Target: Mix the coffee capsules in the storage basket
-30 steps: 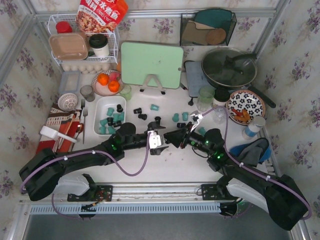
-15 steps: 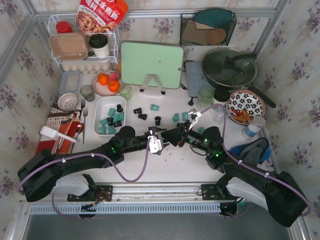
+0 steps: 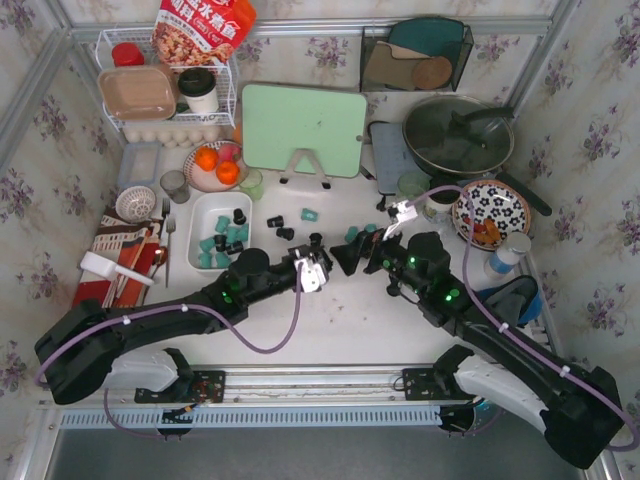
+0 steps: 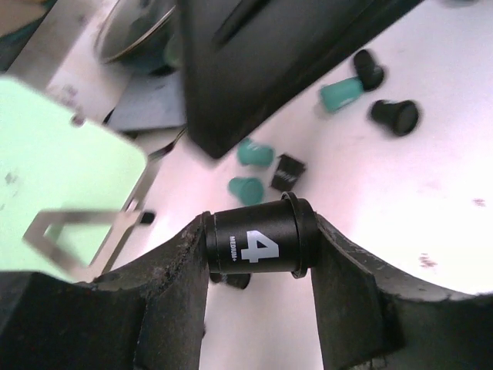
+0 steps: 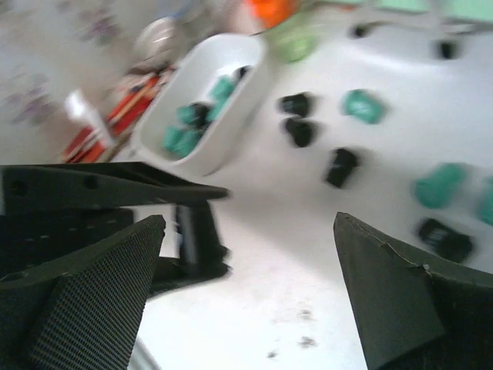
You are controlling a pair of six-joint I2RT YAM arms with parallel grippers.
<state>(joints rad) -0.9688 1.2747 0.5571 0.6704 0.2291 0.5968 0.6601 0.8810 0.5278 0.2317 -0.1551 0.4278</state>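
Note:
My left gripper is shut on a black coffee capsule marked "4 MEDIUM+", gripping it end to end and holding it well above the table. From above, the left gripper is at table centre, tip to tip with my right gripper. The right gripper is open and empty, with the held black capsule in front of it. The white storage basket lies to the left of both, with teal capsules and black capsules inside. Loose capsules, teal and black, lie scattered on the table beyond the grippers.
A green cutting board stands on its holder at the back. A lidded pan and a patterned plate are at the right. Green cups stand near them. A plate of oranges and a wire rack are at the back left.
The right gripper has opened wide and drawn back from the black capsule. The left gripper has closed on that capsule and now holds it alone.

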